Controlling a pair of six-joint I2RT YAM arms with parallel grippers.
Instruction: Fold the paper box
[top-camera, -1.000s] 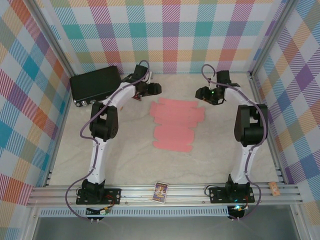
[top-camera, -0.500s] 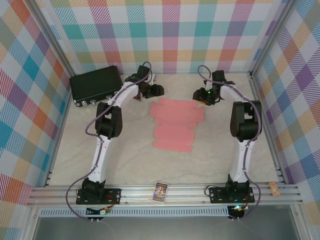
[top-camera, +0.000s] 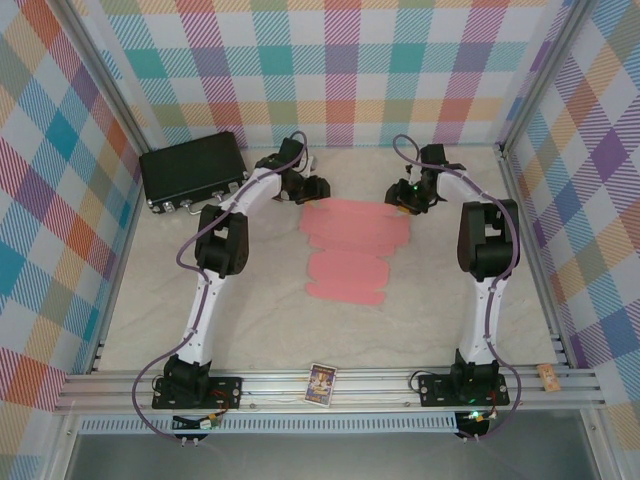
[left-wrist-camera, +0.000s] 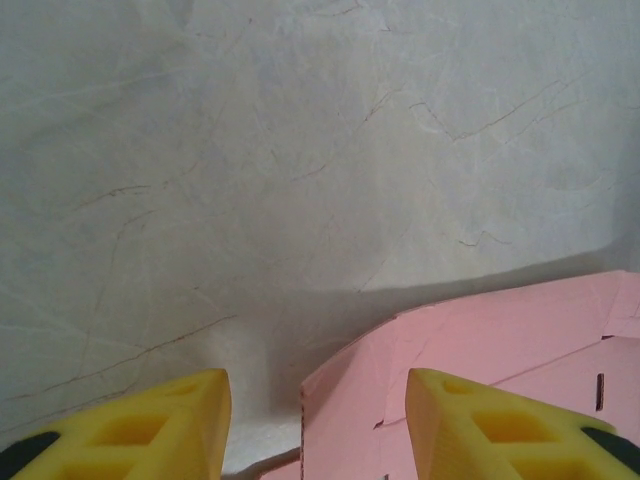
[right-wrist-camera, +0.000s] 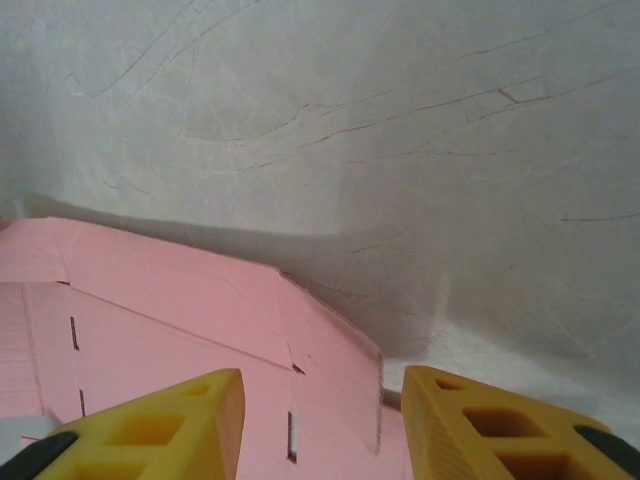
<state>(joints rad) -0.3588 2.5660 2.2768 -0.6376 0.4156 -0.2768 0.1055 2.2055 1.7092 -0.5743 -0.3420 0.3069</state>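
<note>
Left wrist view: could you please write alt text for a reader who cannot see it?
A corner of the flat pink paper box shows between the two yellow fingers of the open left gripper. Beyond it is the pale table with thin crack-like lines.

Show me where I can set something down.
Bare table lies between the paper box and the front rail, and left of the left arm, nearer than the black case. Crowded: the box's far edge, where the left gripper and right gripper sit open.
</note>
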